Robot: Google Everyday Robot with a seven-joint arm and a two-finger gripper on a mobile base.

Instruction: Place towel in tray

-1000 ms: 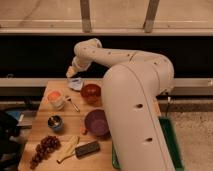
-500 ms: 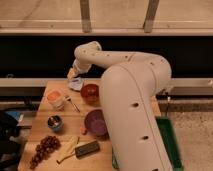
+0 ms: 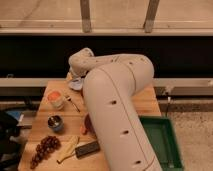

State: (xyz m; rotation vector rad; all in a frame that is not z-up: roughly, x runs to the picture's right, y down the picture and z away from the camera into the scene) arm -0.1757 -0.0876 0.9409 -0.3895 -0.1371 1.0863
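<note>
Your arm (image 3: 115, 100) has swung nearer; tool (image 3: 74, 80) at upper left over towel (image 3: 76, 86), grip I cannot tell. Likely soft, light: pinch a fold.

The wooden worktop (image 3: 148, 103) carries a white cup with an orange top (image 3: 56, 99), a thin utensil (image 3: 73, 104), a small metal cup (image 3: 55, 122), dark grapes (image 3: 44, 148), a banana (image 3: 67, 149) and a dark block (image 3: 88, 148), with the end effector (image 3: 74, 81) over its far left part.
</note>
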